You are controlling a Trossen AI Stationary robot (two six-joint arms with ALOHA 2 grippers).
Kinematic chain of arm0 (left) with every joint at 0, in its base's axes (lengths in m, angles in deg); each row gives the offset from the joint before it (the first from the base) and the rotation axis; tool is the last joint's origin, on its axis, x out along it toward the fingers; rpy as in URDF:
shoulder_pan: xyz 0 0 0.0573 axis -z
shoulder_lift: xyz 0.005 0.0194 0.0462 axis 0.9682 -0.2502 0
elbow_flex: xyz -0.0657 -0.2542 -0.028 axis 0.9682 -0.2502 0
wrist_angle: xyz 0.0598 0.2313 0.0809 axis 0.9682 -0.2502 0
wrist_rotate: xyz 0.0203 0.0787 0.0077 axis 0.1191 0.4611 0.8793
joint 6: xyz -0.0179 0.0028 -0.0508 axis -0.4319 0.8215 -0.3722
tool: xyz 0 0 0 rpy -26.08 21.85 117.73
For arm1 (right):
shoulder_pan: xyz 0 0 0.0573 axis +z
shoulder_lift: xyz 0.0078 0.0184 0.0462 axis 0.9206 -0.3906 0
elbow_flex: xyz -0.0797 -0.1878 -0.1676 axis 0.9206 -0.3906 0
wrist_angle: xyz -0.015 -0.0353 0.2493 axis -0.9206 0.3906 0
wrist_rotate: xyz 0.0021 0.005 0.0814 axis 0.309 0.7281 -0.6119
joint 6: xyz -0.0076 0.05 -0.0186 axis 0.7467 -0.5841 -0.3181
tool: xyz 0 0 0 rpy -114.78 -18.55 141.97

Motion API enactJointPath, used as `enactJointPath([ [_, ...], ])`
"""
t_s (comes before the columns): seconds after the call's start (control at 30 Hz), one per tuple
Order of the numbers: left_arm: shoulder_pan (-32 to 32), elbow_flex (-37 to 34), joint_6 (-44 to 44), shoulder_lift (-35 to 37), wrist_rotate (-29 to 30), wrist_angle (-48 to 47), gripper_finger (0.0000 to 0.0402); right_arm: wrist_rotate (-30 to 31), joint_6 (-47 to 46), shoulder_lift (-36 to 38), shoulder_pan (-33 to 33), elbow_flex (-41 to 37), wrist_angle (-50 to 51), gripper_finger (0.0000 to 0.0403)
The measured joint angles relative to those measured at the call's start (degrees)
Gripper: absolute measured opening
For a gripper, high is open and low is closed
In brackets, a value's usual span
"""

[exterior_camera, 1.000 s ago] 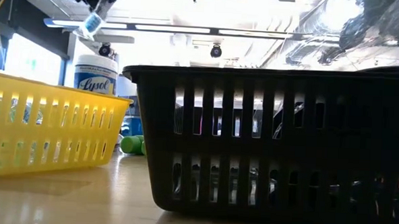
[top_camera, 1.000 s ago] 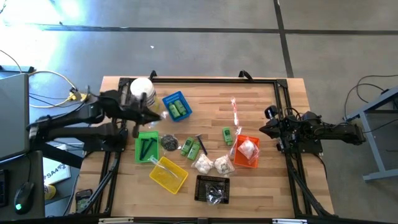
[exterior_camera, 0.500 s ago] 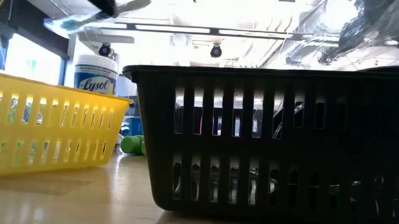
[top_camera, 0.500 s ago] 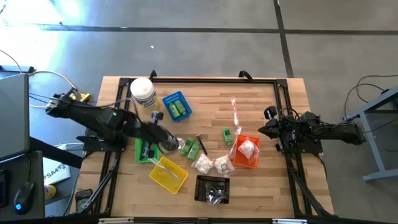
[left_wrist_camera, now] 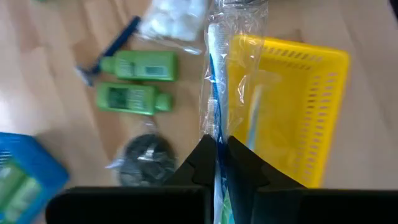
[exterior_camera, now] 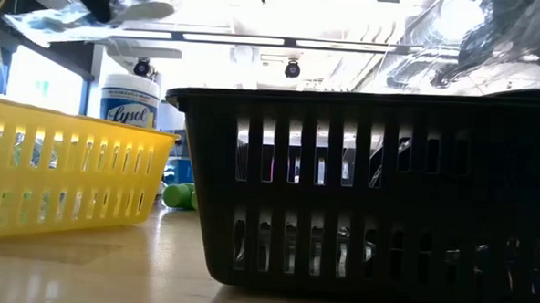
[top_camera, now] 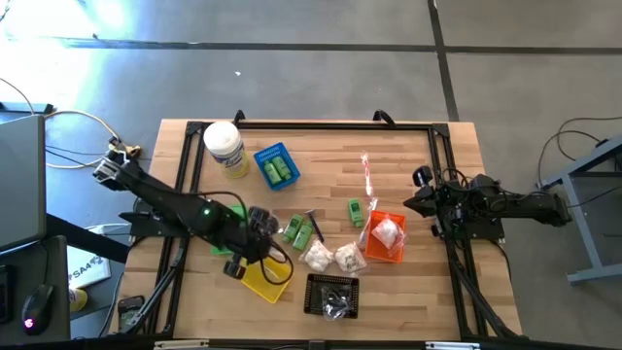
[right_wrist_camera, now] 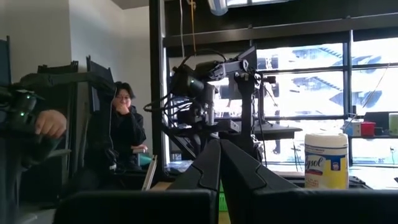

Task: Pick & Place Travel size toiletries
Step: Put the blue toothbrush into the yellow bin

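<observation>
Clearly the left pincer (left_wrist_camera: 217, 149) was clenched on a thin clear-wrapped stick (left_wrist_camera: 217, 81), its two dark fingers pinching the wrapper near one end. The stick was a slim white-and-blue rod inside crinkled transparent film, and it reached straight out ahead of the pincer, held in the air over the near rim of the yellow basket (left_wrist_camera: 298, 112). Inside that basket, just beyond the fingertips, lay another pale stick. To the other side of the pincer, on the wooden worktop (left_wrist_camera: 56, 87), sat two small green bottles (left_wrist_camera: 140, 65) side by side, a blue-handled razor (left_wrist_camera: 112, 40) touching the farther one, a white puffy packet (left_wrist_camera: 171, 18) beyond them, and a dark grey round bit (left_wrist_camera: 146, 152) close by. A blue basket (left_wrist_camera: 25, 174) showed farther off.

The right pincer (right_wrist_camera: 219, 152) waited at the worktop's right edge, fingers pressed together and holding nothing.
</observation>
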Motion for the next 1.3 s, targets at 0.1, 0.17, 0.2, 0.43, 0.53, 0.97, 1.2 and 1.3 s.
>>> enactJointPath([
  [0.1, 0.0, 0.0, -1.9, -1.2, -2.5, -0.3, 0.0010, 0.0, -0.9, 0.0, 0.0, 0.0, 0.3, 0.0002],
  [0.17, 0.1, 0.0, -2.1, -2.0, -4.4, -0.3, 0.0010, 0.0, -1.4, 0.0, 0.0, 0.0, 0.3, 0.0002],
  [0.2, 0.3, 0.0, -2.6, -2.5, -5.1, -0.3, 0.0010, 0.0, -1.4, 0.0, 0.0, 0.0, 0.3, 0.0002],
  [0.43, 1.8, 0.0, -6.0, -8.3, -9.4, -0.6, 0.0010, 0.0, -2.0, 0.0, 0.0, 0.0, 0.3, 0.0002],
  [0.53, 2.4, 0.0, -6.4, -10.5, -9.7, -0.5, 0.0010, 0.0, -2.8, 0.0, 0.0, 0.0, 0.3, 0.0002],
  [0.97, 2.5, 0.0, -7.5, -16.2, -13.1, 1.4, 0.0010, 0.0, -3.0, 0.0, 0.0, 0.0, 1.2, 0.0003],
  [1.2, 2.4, 0.0, -8.3, -17.1, -14.5, 1.5, 0.0014, 0.0, -4.1, 0.0, 0.0, 0.0, 1.2, 0.0003],
  [1.3, 2.4, 0.0, -9.0, -17.1, -14.6, 1.4, 0.0036, -0.1, -4.1, 0.0, 0.0, 0.0, 1.2, 0.0003],
])
